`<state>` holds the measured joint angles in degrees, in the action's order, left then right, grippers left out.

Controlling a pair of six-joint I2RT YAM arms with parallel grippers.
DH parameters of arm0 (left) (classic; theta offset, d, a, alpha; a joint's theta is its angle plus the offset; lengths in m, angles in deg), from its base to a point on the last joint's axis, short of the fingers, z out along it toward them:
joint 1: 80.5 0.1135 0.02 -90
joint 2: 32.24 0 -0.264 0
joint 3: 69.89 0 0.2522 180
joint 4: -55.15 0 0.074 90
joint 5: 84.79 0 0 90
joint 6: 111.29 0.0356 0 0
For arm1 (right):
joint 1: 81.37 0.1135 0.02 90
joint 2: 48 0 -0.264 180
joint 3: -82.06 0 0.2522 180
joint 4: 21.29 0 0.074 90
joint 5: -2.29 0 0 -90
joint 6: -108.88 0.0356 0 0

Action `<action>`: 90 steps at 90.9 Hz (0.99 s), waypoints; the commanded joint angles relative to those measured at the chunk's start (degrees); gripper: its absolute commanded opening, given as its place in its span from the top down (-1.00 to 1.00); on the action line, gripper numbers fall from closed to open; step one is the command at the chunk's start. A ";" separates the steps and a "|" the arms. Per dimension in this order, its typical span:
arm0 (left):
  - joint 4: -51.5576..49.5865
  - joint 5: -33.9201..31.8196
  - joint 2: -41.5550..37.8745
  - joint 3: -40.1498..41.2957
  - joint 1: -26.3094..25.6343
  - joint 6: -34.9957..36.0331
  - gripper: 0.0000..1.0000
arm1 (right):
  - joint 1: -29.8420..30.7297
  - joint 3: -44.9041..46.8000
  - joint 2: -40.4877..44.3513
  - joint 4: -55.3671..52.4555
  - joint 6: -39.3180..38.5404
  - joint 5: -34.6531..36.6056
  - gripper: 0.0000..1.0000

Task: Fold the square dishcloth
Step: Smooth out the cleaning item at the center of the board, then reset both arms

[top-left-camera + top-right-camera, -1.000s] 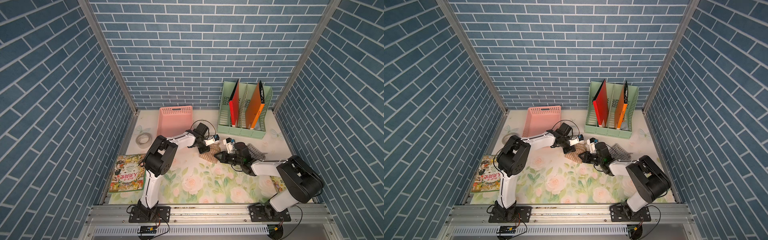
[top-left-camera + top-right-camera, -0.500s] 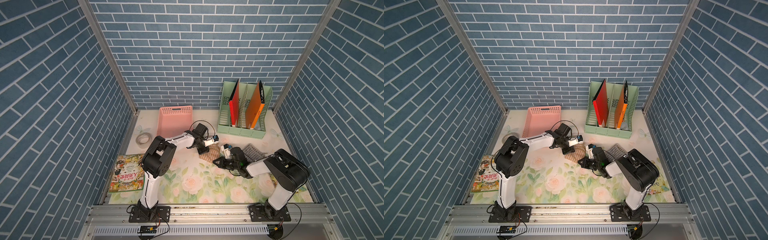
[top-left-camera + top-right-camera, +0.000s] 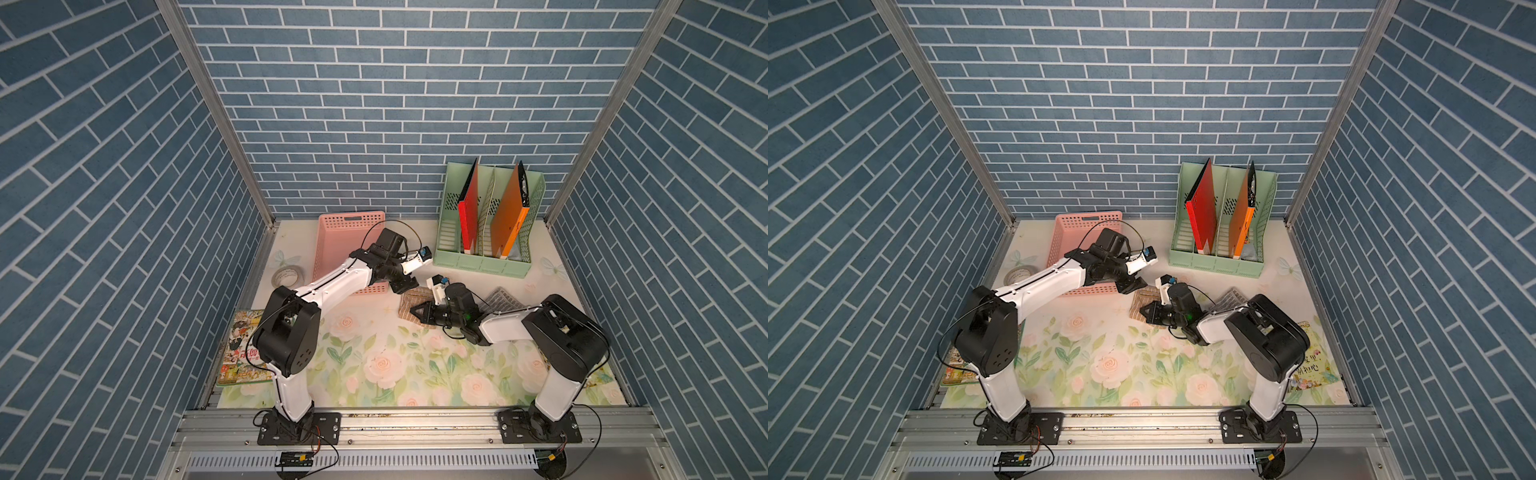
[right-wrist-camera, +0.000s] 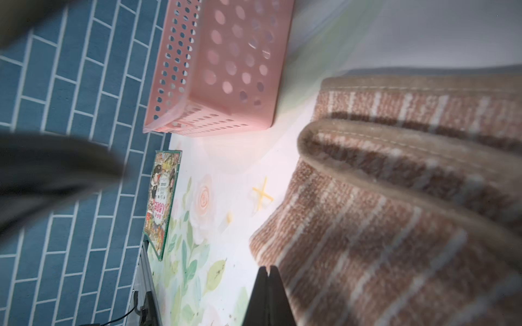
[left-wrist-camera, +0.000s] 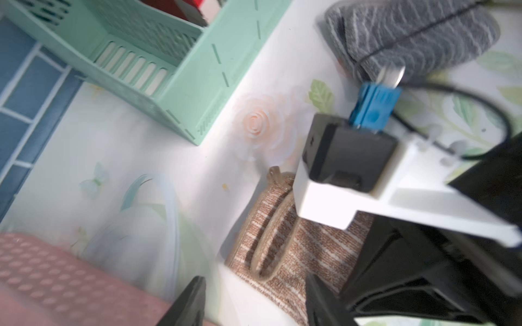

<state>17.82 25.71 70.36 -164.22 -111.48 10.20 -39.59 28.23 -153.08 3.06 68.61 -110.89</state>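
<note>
The brown striped dishcloth (image 3: 412,301) (image 3: 1143,300) lies doubled over on the floral mat, its folded upper layer showing in the right wrist view (image 4: 395,211). My left gripper (image 3: 409,286) (image 3: 1138,286) hovers open at the cloth's far left corner. In the left wrist view the gripper (image 5: 255,282) straddles that corner (image 5: 310,248) with nothing held. My right gripper (image 3: 415,311) (image 3: 1145,311) is shut, its tips (image 4: 268,269) resting at the cloth's near left edge with nothing between them. The right arm covers much of the cloth.
A grey striped cloth (image 3: 500,301) (image 5: 409,34) lies right of the brown one. A pink basket (image 3: 349,232) (image 4: 226,70) stands at the back left, a green file rack (image 3: 486,257) at the back right. Tape roll (image 3: 286,276) and a book (image 3: 243,353) lie left, another book (image 3: 1308,370) right.
My left gripper has opened and let go of the cloth's corner. My right gripper has slid left across the folded cloth to its near left edge, still shut.
</note>
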 commanded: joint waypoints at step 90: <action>81.28 -24.84 -26.03 66.48 23.77 -25.23 -1.00 | -23.29 29.08 45.56 12.50 -41.31 64.66 -0.99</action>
<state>81.03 5.99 41.69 -99.70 -88.14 -13.17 -59.76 57.87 -102.65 5.16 30.47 -47.05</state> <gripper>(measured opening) 0.996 0.995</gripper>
